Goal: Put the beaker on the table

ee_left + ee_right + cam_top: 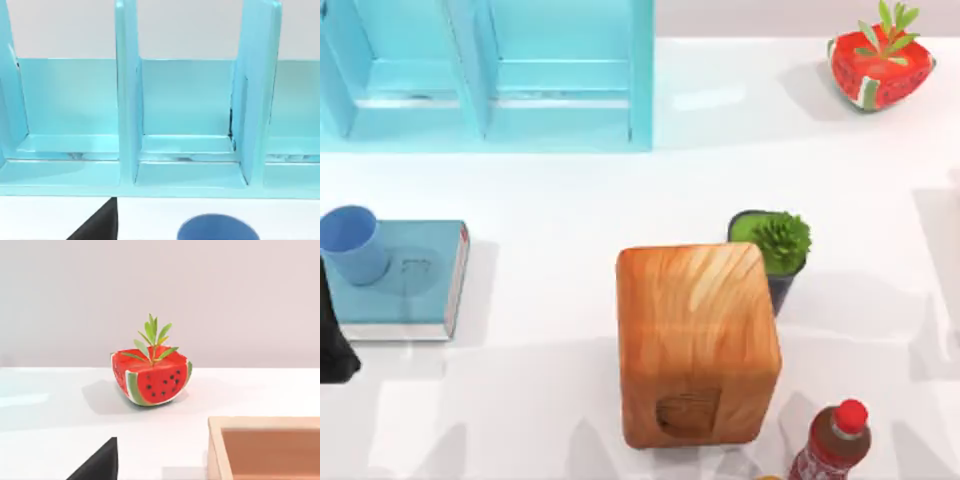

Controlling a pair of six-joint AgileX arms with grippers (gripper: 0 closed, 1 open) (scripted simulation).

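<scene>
At the near edge, a red-capped bottle is cut off by the frame, its label unreadable. The wooden block half hides the dark potted plant behind it. At the table's left, the beaker, plain blue, tapered and round-rimmed, rests on a teal book whose cover mark is too faint to read. The left gripper is perhaps the dark shape beside them; I cannot tell its fingers' state. Farther back stand the light-blue shelf unit and a watermelon planter.

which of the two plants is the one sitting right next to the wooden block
The green plant in the dark pot, beside the block; the watermelon planter sits far off.
</scene>
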